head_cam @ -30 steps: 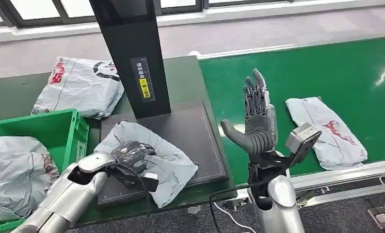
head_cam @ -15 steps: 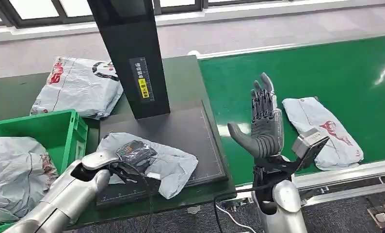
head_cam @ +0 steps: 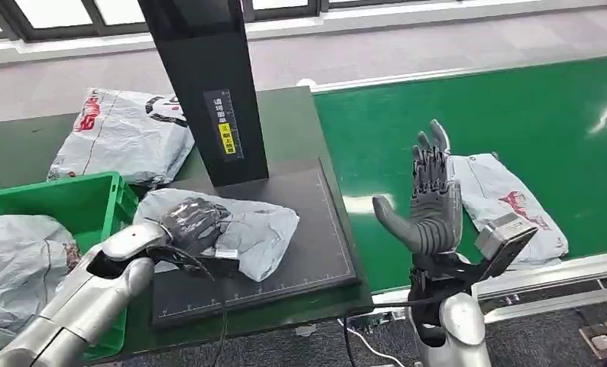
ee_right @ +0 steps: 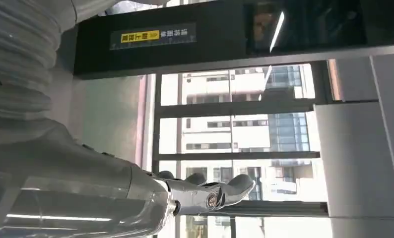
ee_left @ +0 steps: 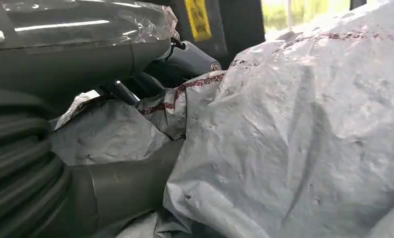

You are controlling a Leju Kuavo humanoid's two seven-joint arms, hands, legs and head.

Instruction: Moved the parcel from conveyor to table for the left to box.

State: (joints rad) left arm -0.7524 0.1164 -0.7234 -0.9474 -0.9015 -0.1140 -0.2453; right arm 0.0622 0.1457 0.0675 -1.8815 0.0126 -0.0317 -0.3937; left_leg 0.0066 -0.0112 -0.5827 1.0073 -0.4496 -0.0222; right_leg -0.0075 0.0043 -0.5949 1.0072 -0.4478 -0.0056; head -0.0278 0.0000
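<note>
A grey plastic parcel (head_cam: 258,229) lies crumpled on the black mat (head_cam: 316,252) of the table. My left hand (head_cam: 189,224) grips its left end. In the left wrist view my thumb (ee_left: 130,183) sits on one side of a fold of the parcel (ee_left: 294,139) and my darker fingers (ee_left: 185,57) on the other. My right hand (head_cam: 430,202) stands upright and open above the conveyor's near edge, holding nothing; its spread fingers (ee_right: 210,194) show against windows. A green box (head_cam: 94,200) stands left of the mat.
A second grey parcel (head_cam: 507,200) lies on the green conveyor (head_cam: 530,115) just right of my right hand. A black post (head_cam: 209,84) rises behind the mat. Another parcel (head_cam: 124,134) lies at the table's back left. Grey bags (head_cam: 17,267) fill the green box.
My left hand has pulled the parcel leftward across the mat toward the green box. My right hand has drifted a little to the right, still open and upright.
</note>
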